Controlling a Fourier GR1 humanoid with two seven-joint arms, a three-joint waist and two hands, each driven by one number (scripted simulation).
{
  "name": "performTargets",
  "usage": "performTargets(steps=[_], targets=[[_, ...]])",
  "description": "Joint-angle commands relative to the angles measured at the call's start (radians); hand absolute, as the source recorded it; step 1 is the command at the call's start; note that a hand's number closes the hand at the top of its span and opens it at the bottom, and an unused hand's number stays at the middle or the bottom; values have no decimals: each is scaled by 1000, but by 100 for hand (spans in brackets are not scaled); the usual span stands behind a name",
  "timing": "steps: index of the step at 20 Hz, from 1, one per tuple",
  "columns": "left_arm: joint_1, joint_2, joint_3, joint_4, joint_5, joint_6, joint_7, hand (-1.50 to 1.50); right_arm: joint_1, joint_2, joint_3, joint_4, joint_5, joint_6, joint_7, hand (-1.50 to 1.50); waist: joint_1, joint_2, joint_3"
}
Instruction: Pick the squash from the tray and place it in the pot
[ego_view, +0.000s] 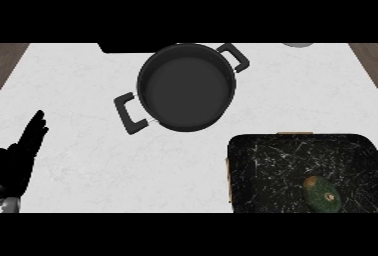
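Note:
A dark green squash (322, 194) lies in the lower right part of a black marbled tray (273, 165) at the counter's lower right. A black pot (186, 86) with two handles stands empty at the upper middle of the white counter. My left hand (22, 150) rests at the left edge, fingers straight and pointing up, far from both the tray and the pot. My right hand does not show.
A dark object (122, 47) sits at the counter's back edge left of the pot, and a pale round object (298, 44) peeks in at the back right. Brown strips (11, 57) flank the white counter at both upper corners.

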Motion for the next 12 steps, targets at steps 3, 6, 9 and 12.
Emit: performTargets(steps=[3,6,9,12], targets=[[-41,-39,-35,15,-38,9,6,0,-53,-163,-49,-170,-70,216,344,-150,38,12,1],[-37,-36,-28,10,-21,-18,-8,0,-101,-231,-3,-145,-137,313,467,-150,63,17,1],[-33,-30,-44,-18,-47,-7,16,0,-145,-296,48,-136,-220,403,580,-150,81,19,2],[-98,-75,-62,36,-60,3,18,0,-244,-330,83,-97,-348,464,647,-150,69,22,2]])
